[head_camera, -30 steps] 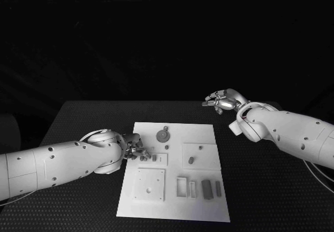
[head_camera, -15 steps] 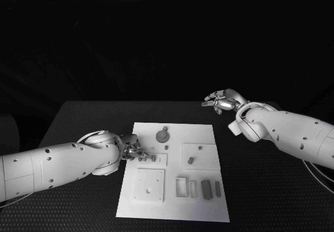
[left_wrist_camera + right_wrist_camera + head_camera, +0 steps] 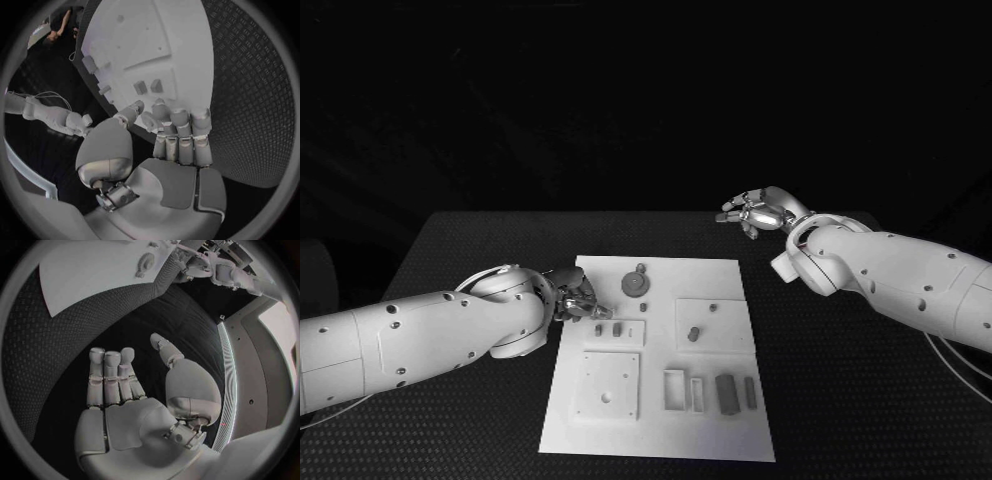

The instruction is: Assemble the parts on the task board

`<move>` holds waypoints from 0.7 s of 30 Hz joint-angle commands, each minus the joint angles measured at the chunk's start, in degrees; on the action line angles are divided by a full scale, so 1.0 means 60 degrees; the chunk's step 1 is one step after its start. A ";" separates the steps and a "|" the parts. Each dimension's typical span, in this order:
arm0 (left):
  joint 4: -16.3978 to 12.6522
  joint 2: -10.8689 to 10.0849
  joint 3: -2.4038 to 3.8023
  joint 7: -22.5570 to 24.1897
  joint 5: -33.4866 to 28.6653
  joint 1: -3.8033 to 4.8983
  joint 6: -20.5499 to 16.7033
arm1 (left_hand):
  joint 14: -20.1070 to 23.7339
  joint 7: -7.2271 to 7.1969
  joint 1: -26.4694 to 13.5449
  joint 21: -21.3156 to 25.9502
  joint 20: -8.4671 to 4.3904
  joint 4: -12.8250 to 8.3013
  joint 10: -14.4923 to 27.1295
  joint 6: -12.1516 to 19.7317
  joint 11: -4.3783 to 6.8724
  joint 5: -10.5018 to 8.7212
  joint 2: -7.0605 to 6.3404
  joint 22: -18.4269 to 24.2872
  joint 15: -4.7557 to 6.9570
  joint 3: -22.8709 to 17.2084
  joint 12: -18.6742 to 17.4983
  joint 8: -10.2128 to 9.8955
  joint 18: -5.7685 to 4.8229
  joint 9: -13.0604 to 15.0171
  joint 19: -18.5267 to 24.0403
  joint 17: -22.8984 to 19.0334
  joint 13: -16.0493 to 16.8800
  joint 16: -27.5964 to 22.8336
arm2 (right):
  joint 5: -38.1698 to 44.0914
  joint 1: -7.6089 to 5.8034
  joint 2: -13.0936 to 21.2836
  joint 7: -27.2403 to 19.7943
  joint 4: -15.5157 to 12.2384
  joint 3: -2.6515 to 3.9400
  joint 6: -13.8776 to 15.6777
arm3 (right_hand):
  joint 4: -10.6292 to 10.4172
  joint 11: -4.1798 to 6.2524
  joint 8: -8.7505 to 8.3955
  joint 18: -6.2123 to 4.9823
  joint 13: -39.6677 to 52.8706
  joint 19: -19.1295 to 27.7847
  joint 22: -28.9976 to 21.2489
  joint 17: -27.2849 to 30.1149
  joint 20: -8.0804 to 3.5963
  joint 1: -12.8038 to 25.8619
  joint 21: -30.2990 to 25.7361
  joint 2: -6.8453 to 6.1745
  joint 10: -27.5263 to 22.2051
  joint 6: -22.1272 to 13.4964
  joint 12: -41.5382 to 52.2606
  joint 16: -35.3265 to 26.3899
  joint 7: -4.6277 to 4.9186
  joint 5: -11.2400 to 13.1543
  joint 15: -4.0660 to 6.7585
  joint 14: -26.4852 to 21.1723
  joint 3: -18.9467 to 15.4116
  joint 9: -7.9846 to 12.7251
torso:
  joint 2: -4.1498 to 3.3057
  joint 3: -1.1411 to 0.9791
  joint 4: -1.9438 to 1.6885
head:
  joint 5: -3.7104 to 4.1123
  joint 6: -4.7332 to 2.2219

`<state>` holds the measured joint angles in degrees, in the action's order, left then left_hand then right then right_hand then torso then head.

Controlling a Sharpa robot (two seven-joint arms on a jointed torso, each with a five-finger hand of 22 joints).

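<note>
The white task board lies mid-table, also in the left wrist view and the right wrist view. My left hand hovers at the board's left edge, holding nothing, with thumb and curled fingers slightly apart. Just to the right of it two small upright pegs stand on a little rectangular plate. A round part lies toward the far end, and two small pieces sit on the right plate. My right hand hangs empty, fingers apart, off the board's far right corner.
A square plate with a hole sits at the board's near left. Narrow slots and dark bars line its near right. Black textured table surrounds the board on all sides.
My left hand has drawn back from the two pegs toward the board's left edge, uncovering them. The right hand has barely moved.
</note>
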<state>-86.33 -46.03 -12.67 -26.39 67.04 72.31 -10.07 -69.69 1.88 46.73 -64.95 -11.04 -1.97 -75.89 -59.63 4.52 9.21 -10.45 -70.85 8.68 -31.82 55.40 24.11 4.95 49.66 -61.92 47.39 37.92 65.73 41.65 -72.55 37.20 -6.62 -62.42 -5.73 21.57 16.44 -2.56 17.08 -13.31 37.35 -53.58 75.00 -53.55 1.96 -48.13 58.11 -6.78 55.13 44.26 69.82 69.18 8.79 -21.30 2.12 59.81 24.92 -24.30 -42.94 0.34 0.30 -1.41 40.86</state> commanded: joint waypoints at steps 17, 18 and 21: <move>0.0831 0.1000 0.0026 0.4769 0.0904 0.0007 -0.2241 | 0.2535 0.0650 0.3356 0.1824 0.0847 -0.2418 0.2478 0.1239 -0.1470 -0.0409 0.0027 0.0094 -0.1390 -0.0373 -0.5012 -0.1126 0.0043 -0.1800 0.2570 -0.1701 -0.3259 -0.1654 | 0.0004 0.0012 -0.0027 -0.0092 0.0058 0.0004 -0.0140 | 0.0009 -0.0241 0.0061 -0.0281 -0.0018 0.0016 0.0138 0.0018 0.0021 0.0059 -0.0062 0.0001 -0.1532 0.0310 0.0067 0.0069 0.0257 -0.0033 -0.0001 -0.0083 -0.0032 0.0013 | -0.0013 0.0005 -0.0005 | 0.0098 -0.0089; 0.0882 0.1042 0.0023 0.4849 0.1080 0.0002 -0.2231 | 0.2522 0.0625 0.3376 0.1835 0.0850 -0.2391 0.2439 0.1242 -0.1469 -0.0500 0.0025 0.0075 -0.1387 -0.0336 -0.5258 -0.1184 0.0040 -0.1869 0.2550 -0.1730 -0.3374 -0.1635 | 0.0004 0.0012 -0.0029 -0.0093 0.0058 0.0004 -0.0145 | 0.0009 -0.0241 0.0062 -0.0281 -0.0019 0.0015 0.0138 0.0018 0.0021 0.0059 -0.0062 0.0002 -0.1532 0.0310 0.0067 0.0069 0.0257 -0.0033 -0.0001 -0.0083 -0.0032 0.0013 | -0.0015 0.0005 -0.0002 | 0.0097 -0.0100; 0.1171 0.1274 -0.0004 0.5101 0.1680 -0.0053 -0.2160 | 0.2405 0.0579 0.3557 0.1812 0.0806 -0.2404 0.2290 0.1212 -0.1474 -0.0559 -0.0052 -0.0024 -0.1333 -0.0281 -0.5936 -0.1337 0.0041 -0.2050 0.2471 -0.1807 -0.3649 -0.1539 | 0.0004 0.0012 -0.0025 -0.0095 0.0061 0.0004 -0.0143 | 0.0008 -0.0241 0.0063 -0.0281 -0.0020 0.0015 0.0138 0.0019 0.0022 0.0060 -0.0062 0.0004 -0.1532 0.0310 0.0068 0.0070 0.0257 -0.0033 -0.0001 -0.0083 -0.0032 0.0014 | -0.0019 0.0006 0.0020 | 0.0105 -0.0098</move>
<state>-79.63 -38.63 -12.70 -1.07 71.06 72.11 -22.27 -54.97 5.74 67.72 -54.19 -5.50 -16.44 -61.79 -52.48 -4.49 5.96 -10.72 -70.91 0.68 -33.70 20.34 16.22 4.84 37.52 -46.68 36.62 16.26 56.38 41.64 -72.50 37.08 -6.63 -62.06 -5.73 21.49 16.44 -2.56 17.08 -13.31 37.30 -53.51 75.00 -53.51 2.04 -48.13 58.11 -6.78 55.13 44.25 70.05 69.41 8.79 -21.30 2.12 59.81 24.92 -24.31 -43.02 0.34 0.30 -0.82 40.28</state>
